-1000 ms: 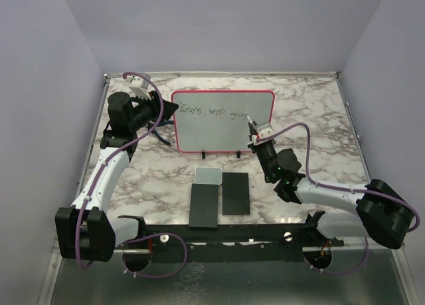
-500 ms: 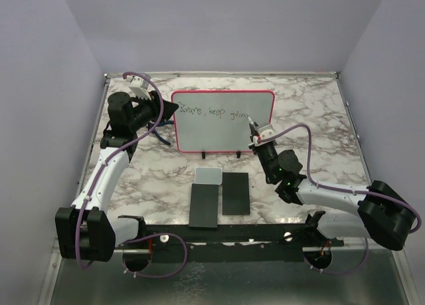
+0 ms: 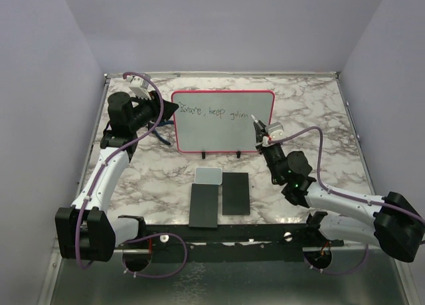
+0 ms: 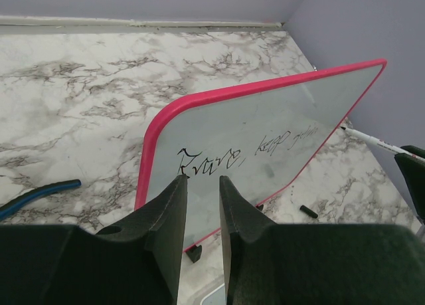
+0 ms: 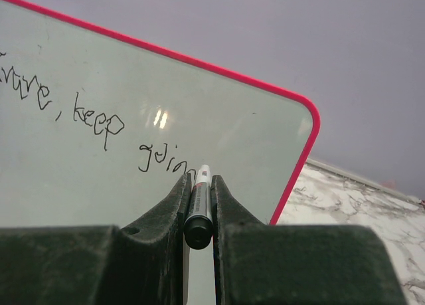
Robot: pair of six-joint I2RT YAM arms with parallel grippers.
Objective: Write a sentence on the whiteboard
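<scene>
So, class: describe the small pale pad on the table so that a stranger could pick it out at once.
Start at the upright white whiteboard with the red-pink rim on the marbled table. In front of its black feet lie two black rectangular slabs; the small grey-white rounded pad rests at the left slab's far end, the only pale piece there.

Two robot arms are showing white link shells, bulky black joints, looping purple cables, a green indicator light on the right arm, and matte black two-fingered hands.

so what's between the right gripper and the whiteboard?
Only the marker clamped in the right gripper. In the right wrist view its tip points at the whiteboard just after the sentence; contact is unclear.
</scene>
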